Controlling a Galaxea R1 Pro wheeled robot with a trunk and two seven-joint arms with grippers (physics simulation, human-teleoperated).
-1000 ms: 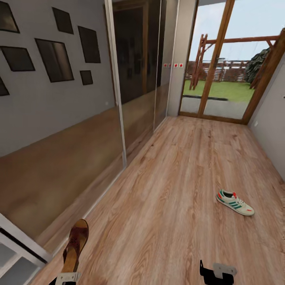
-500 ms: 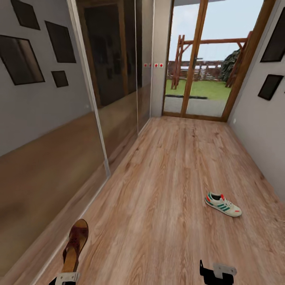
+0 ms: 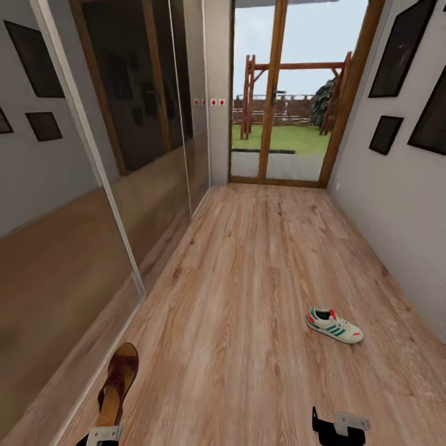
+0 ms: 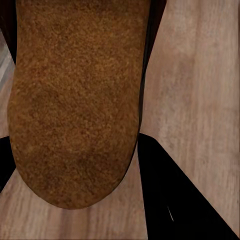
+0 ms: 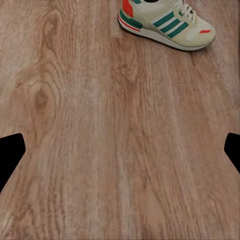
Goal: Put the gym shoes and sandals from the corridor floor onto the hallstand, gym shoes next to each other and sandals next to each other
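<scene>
Lighting: even, bright, shadowless render. Brightest source is the tall wood-framed glass door at 12 o'clock in the head view, showing daylight sky and lawn. Glossy mirrored wall panels at 9 o'clock carry soft reflections of the light brown wood-grain plank floor. Wide-angle stretch at the edges; verticals lean outward. Left wrist view: tan-brown grainy sandal footbed, close, soft. Right wrist view: slightly blurred floor grain.

Frame edges cut off the sandal, the gym shoe's top, and the left gripper.
</scene>
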